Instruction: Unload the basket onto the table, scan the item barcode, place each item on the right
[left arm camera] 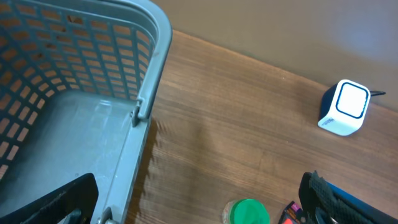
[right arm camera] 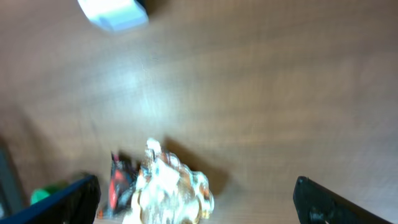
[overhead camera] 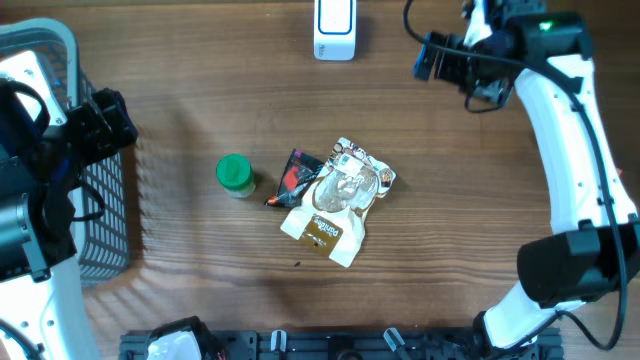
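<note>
A crinkled clear snack bag (overhead camera: 338, 200) with a brown label lies mid-table, overlapping a dark red-and-black packet (overhead camera: 295, 177). A green-lidded jar (overhead camera: 235, 175) stands just left of them. The white barcode scanner (overhead camera: 334, 28) sits at the far edge. My right gripper (overhead camera: 435, 57) hovers open at the back right, holding nothing. Its blurred wrist view looks down on the snack bag (right arm camera: 171, 186), far below the right gripper (right arm camera: 199, 205). My left gripper (overhead camera: 118, 122) is open and empty over the basket's edge. Through the left gripper (left arm camera: 199, 208) I see the jar (left arm camera: 249, 213) and the scanner (left arm camera: 344, 107).
A grey mesh basket (overhead camera: 105, 220) stands at the left edge of the table; its rim and wall (left arm camera: 149, 74) fill the left half of the left wrist view. The right arm's white links (overhead camera: 575, 170) run down the right side.
</note>
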Tool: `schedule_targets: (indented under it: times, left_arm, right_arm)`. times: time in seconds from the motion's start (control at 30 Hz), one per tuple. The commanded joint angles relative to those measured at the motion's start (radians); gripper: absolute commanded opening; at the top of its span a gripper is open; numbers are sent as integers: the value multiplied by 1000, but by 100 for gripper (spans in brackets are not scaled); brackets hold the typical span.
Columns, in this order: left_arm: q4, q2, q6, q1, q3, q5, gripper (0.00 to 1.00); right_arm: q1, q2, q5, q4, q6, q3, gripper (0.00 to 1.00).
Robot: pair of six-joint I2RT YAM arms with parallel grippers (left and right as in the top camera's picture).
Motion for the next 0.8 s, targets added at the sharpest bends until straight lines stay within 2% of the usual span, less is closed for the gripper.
schedule_targets:
  times: [0.0, 0.1, 0.27, 0.33, 0.4, 0.43, 0.47, 0.53, 0.57, 0.77]
  left_arm:
    - [2, 1, 8, -4, 1, 2, 100]
    - [2, 1, 8, -4, 1, 2, 100]
    - [11, 1, 10, -3, 1, -5, 100]
    - [86, 1, 8, -3, 1, -38, 100]
    - [116, 1, 1, -4, 1, 40, 100]
    - [82, 5, 0, -4, 1, 92, 100]
    - [65, 8, 0, -4, 1, 147, 100]
    - [8, 23, 1, -4, 1, 347, 100]
    - [-16, 34, 1, -4, 1, 402, 100]
    - [-125, 162, 1, -64, -55, 433, 100]
  right_arm:
    - [16, 22, -109, -11, 23, -158, 100]
    - [39, 20, -208, 16, -23, -314, 93]
    - [80, 8, -229, 70, -81, -468, 81]
    - [81, 6, -230, 113, -92, -513, 63]
    - [81, 6, -242, 178, -91, -571, 33]
    - [81, 6, -259, 195, -92, -595, 10]
    - [81, 6, -258, 195, -93, -598, 5]
    - [81, 5, -259, 212, -99, -598, 5]
    - [81, 5, -259, 224, -98, -598, 5]
    - [81, 5, -286, 327, -95, -598, 4]
